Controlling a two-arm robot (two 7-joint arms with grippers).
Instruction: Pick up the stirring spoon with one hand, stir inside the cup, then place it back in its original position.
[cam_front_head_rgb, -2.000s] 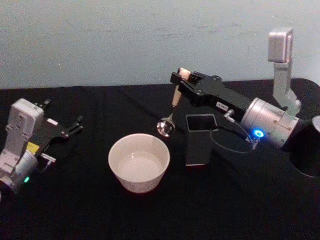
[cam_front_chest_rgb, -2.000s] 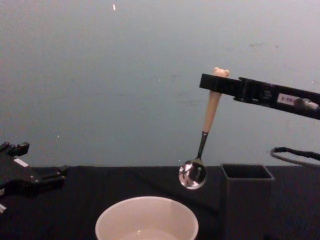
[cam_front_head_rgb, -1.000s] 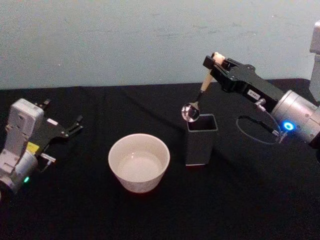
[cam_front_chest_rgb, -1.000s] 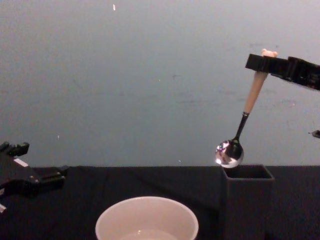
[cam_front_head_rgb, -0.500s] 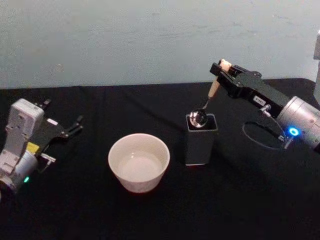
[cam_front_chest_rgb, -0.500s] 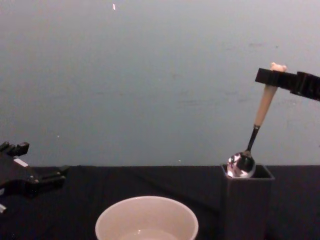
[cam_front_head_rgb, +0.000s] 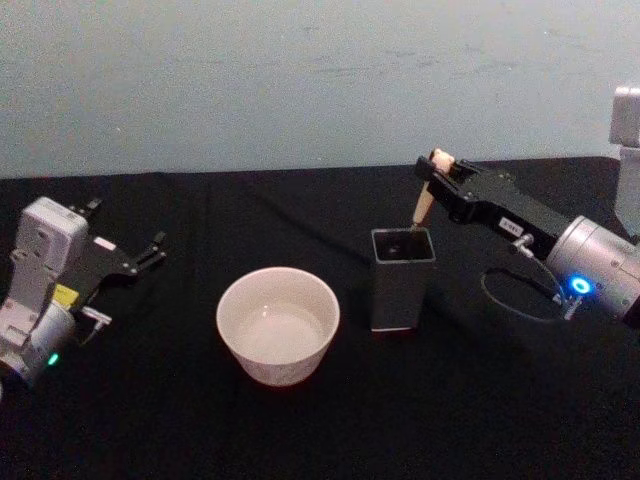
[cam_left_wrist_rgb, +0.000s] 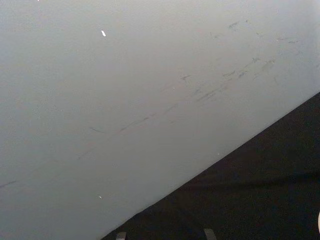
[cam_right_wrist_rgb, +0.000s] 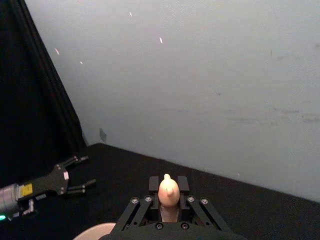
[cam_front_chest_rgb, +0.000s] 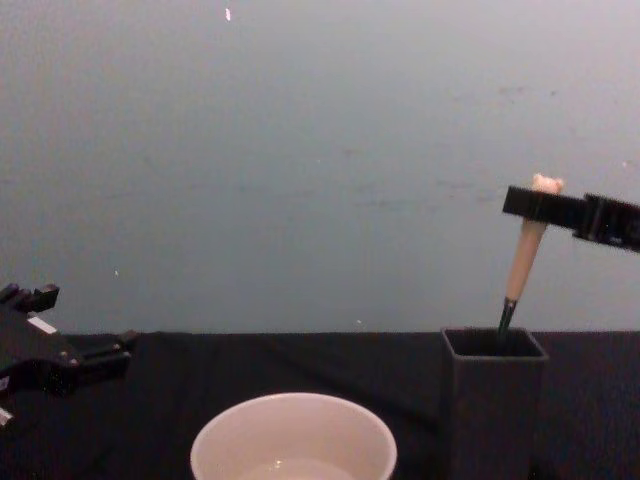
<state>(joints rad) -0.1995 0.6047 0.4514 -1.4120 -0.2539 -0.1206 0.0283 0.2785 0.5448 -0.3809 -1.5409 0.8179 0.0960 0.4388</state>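
The stirring spoon (cam_front_head_rgb: 424, 205) leans with its beige handle (cam_front_chest_rgb: 524, 260) sticking out of the dark grey square holder (cam_front_head_rgb: 402, 280), its bowl hidden inside. My right gripper (cam_front_head_rgb: 437, 168) is shut on the handle's bear-head top (cam_right_wrist_rgb: 168, 189), above the holder (cam_front_chest_rgb: 494, 405). The cream cup (cam_front_head_rgb: 278, 324) stands left of the holder and shows low in the chest view as the cup (cam_front_chest_rgb: 293, 438). My left gripper (cam_front_head_rgb: 150, 250) rests open at the far left of the table, well away from the cup.
A black cloth covers the table (cam_front_head_rgb: 300, 420), with a pale wall behind. A dark cable (cam_front_head_rgb: 510, 290) loops beside my right arm. The left gripper (cam_right_wrist_rgb: 75, 180) appears far off in the right wrist view.
My right gripper has carried the spoon from above the cup rightward to the holder and lowered it; the bowl has gone down inside the holder. The left arm has not moved.
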